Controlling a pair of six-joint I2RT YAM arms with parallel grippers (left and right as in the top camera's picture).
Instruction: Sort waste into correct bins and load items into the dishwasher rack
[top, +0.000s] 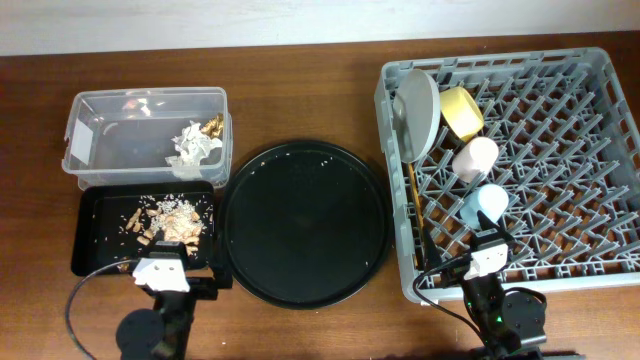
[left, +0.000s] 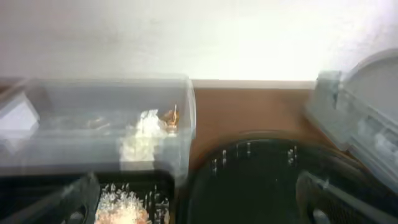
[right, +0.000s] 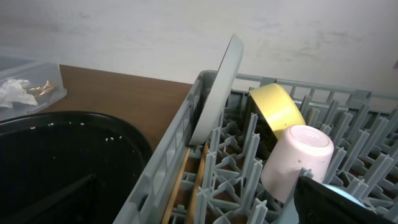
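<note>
Station inventory as I see it from my remote feeds:

1. Left gripper (top: 160, 264): at the near edge of the black tray (top: 100, 225). On its wrist feed, the two fingers (left: 78, 198) stand wide apart with nothing held between them.
2. Food scraps (top: 170, 218): in the black tray, just ahead of the left jaws. On the wrist feed they lie low, closer to the left-hand finger.
3. Clear tub (top: 75, 140): behind the black tray. It holds the tissue (top: 195, 150) and the gold foil wrapper (top: 212, 126), which touch each other at its right end.
4. Round black tray (top: 305, 225): between the bins and the rack.
5. Dishwasher rack (top: 510, 57): at the right of the table.
6. Plate (top: 420, 110): on edge and tilted, at the rack's left wall.
7. Yellow bowl (top: 462, 112): on its side, just right of the plate.
8. Pink cup (top: 474, 157): just in front of the yellow bowl.
9. Light blue cup (top: 484, 204): nearer still to the rack's front edge.
10. Chopsticks (top: 413, 195): lengthwise along the rack's left wall.
11. Right gripper (top: 488, 250): at the rack's near edge, with the light blue cup just ahead of it. Only one dark finger (right: 339, 199) shows on its wrist feed, but its jaws are spread wide.
</note>
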